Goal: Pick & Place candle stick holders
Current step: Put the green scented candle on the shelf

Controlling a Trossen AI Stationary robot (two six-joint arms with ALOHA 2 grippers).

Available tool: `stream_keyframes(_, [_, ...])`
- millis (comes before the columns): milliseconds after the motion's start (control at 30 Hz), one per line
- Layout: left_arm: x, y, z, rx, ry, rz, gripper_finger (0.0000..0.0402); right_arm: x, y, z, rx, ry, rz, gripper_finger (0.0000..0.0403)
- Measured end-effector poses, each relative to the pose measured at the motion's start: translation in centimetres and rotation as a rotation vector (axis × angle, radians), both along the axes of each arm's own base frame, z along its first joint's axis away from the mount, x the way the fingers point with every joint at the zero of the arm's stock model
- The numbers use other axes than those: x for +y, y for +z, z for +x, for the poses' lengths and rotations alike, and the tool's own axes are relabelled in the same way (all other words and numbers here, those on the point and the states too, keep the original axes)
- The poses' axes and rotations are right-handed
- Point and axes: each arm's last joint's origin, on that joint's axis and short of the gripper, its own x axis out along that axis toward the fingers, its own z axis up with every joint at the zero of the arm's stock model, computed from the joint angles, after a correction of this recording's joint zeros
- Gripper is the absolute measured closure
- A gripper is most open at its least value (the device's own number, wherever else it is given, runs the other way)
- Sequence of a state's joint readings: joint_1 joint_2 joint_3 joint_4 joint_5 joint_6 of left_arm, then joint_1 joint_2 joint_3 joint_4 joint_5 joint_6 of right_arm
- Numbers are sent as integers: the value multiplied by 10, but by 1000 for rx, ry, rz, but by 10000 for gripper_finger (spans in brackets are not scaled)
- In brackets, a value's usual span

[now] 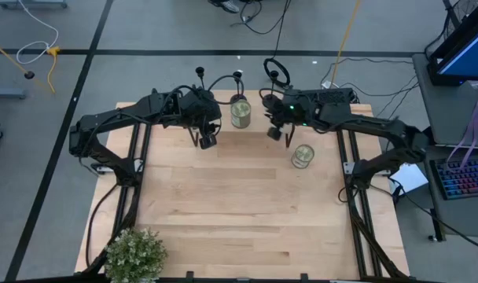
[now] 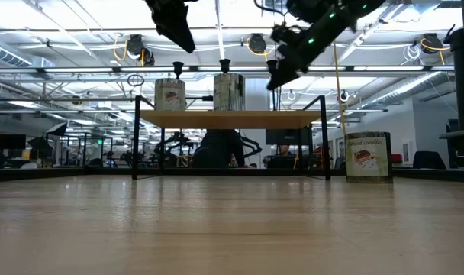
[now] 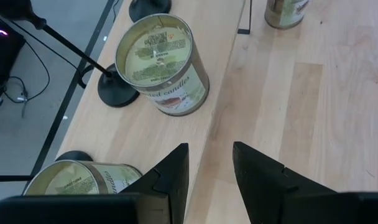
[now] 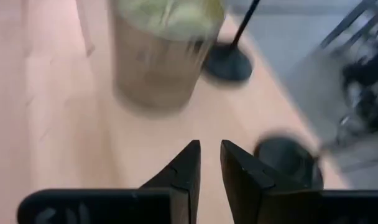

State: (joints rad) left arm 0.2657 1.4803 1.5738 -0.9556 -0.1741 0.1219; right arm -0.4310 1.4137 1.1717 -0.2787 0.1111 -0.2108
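We see the near part of the table (image 1: 247, 212) bare of any holder, with only the potted plant (image 1: 135, 253) at its near left corner, so we judge the task well along: two jars already stand on the raised shelf by the candle stick holders. Farther in, a candle jar (image 1: 303, 156) stands alone toward the right. Beyond it both arms hang over the far edge. Our left gripper (image 3: 209, 174) hovers above the wood with its fingers a moderate way apart and nothing between them, near a second jar (image 3: 162, 65). Our right gripper (image 4: 210, 168) hovers close by, its fingers nearly closed on empty air. At the far edge stand the candle stick holders (image 1: 200, 79), thin stems rising from dark disc bases; one base (image 3: 117, 90) touches or sits just beside the jar, another (image 4: 227, 61) stands behind the jar the right wrist sees, and a third disc (image 4: 287, 163) lies near the right fingers. Only the jar on the table at the right remains to grasp and place.
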Motion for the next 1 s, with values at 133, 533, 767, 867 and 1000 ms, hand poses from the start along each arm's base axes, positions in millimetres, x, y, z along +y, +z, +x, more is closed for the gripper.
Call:
stream_keyframes(133, [0, 0, 0, -1, 0, 0, 270, 31, 13, -22, 46, 126, 133, 346])
stream_keyframes(533, [0, 0, 0, -19, 35, -27, 270, 99, 3, -53, 350, -32, 236, 268])
stream_keyframes(767, [0, 0, 0, -19, 36, -28, 270, 107, -24, -61, 428, -240, 374, 232])
stream_keyframes(867, [0, 0, 0, -20, 20, -36, 270, 108, -47, -66, 472, -262, 410, 235])
stream_keyframes(1000, [-1, 0, 1, -25, -7, -41, 270, 105, -68, -70, 479, -289, 415, 245])
